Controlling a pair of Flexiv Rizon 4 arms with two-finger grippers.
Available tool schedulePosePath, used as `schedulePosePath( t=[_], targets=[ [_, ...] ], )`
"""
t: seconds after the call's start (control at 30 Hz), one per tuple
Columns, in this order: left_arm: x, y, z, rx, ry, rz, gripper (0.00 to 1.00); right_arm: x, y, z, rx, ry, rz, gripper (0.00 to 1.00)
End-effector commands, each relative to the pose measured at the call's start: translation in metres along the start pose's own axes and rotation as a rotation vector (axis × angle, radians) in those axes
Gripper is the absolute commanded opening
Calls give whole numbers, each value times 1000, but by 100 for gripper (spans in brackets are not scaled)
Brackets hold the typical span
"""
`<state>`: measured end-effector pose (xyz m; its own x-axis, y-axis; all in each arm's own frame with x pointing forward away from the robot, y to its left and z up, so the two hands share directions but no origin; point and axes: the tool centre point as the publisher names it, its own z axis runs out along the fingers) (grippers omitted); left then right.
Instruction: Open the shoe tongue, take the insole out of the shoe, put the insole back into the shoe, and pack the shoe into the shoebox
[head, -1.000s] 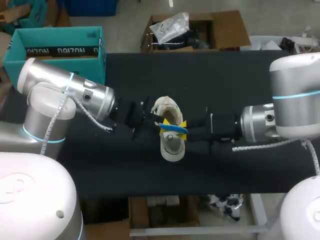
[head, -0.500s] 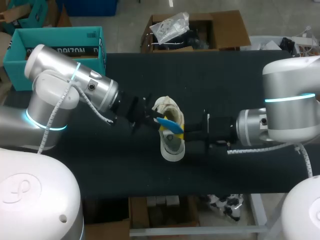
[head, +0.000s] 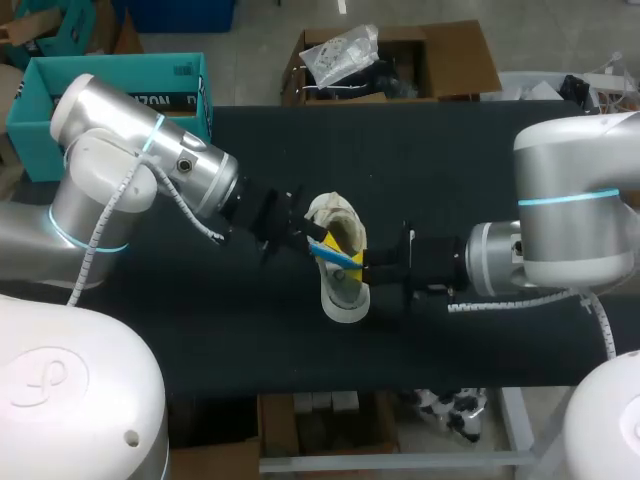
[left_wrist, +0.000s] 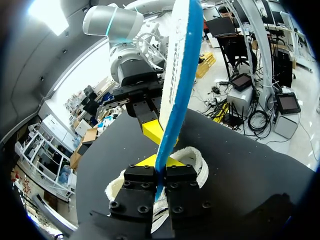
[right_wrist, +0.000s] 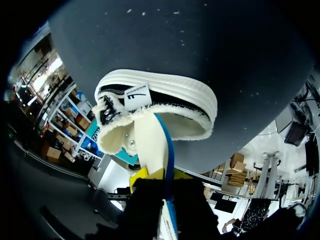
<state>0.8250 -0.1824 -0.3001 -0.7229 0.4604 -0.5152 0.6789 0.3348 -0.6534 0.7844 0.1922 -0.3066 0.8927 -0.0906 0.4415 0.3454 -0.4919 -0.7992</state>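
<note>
- Task progress, as I judge it: about the middle. The insole (head: 335, 255) is up out of the shoe (head: 340, 295), so the tongue must already be opened.
- I cannot tell whether the insole is on its way out or going back in.
- Not yet done: seating the insole flat inside the shoe and packing the shoe into the shoebox (head: 120, 65).
- The shoe, white with a fleecy collar, lies on the black table (head: 450, 150) near its centre, between the 2 grippers.
- The insole, cream with a blue edge, slants across the shoe's opening, held in the air. Whether 1 end dips inside the shoe is unclear.
- The left gripper (left_wrist: 155, 175) is clenched on 1 end of the insole, which stands edge-on between its black fingers.
- The right gripper (head: 368, 268) is at the shoe's other side. In its wrist view the insole runs between the yellow tips, which press on both faces, so it appears clamped on the insole too.
- Containers: the shoebox is teal and open-topped, at the table's far left corner, well apart from the shoe. No shoe is in it; the left arm hides much of the inside.
</note>
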Motion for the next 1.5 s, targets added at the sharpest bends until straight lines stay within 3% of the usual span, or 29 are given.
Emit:
schedulePosePath(
  t=[0.03,0.33,0.97,1.17,1.2,1.23,1.27,1.3,1.33,1.5],
  targets=[
    [-1,-1,2,-8,0,0,0,-5,5,6,5,14,0,0],
    [3,11,6,-33,-5,-21,0,6,20,14,-3,9,-2,0],
    [-7,49,15,-36,-27,-88,0,21,51,32,-83,-4,39,0],
    [-7,48,13,-20,-37,-106,0,21,52,31,-88,4,46,0],
    [-6,46,11,-14,-40,-107,2,21,52,30,-89,5,46,0],
    [-4,44,10,-12,-43,-105,31,20,52,29,-91,7,46,0],
    [-3,42,9,-5,-46,-101,46,20,52,28,-92,9,47,0],
    [-1,39,7,4,-48,-95,51,19,52,26,-93,11,48,0],
    [0,36,5,7,-51,-90,54,19,53,25,-93,13,49,0],
    [6,24,4,27,-51,-65,47,19,56,23,-93,16,54,0]
  ],
)
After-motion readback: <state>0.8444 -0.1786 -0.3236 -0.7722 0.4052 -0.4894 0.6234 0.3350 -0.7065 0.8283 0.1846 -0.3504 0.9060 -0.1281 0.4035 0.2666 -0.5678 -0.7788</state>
